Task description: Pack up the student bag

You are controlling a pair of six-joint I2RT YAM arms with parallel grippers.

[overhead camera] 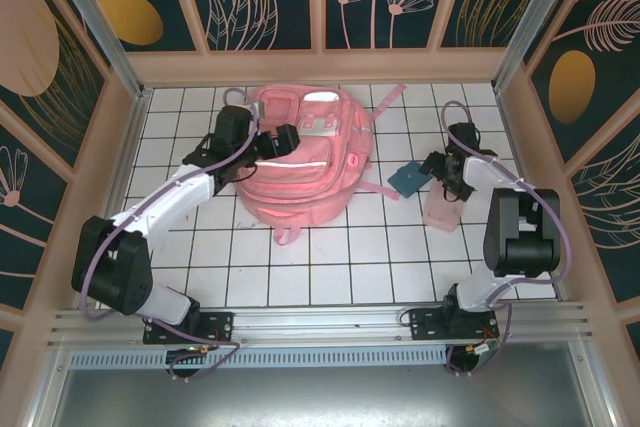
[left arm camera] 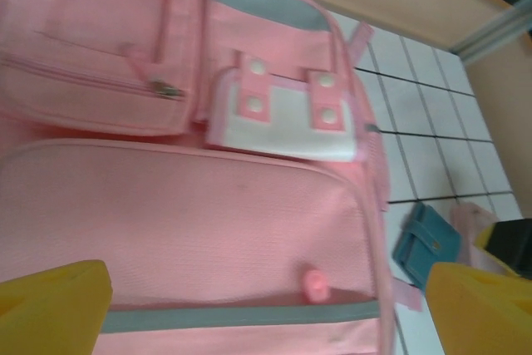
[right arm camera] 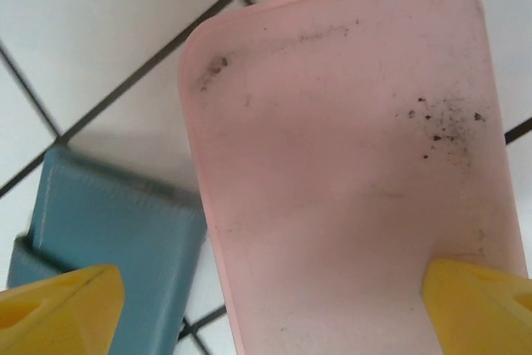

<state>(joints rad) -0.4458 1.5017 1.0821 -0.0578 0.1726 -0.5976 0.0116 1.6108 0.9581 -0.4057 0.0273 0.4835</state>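
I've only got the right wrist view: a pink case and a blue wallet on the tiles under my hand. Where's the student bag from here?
Observer: The student bag lies flat, front pockets up, to the left of the blue wallet, apart from it.
Operator: Is the left hand busy?
Observer: No. The left hand hovers open over the bag's front, holding nothing.
Operator: Anything between bag and wallet?
Observer: A short pink strap end sticks out from the bag's side toward the wallet.
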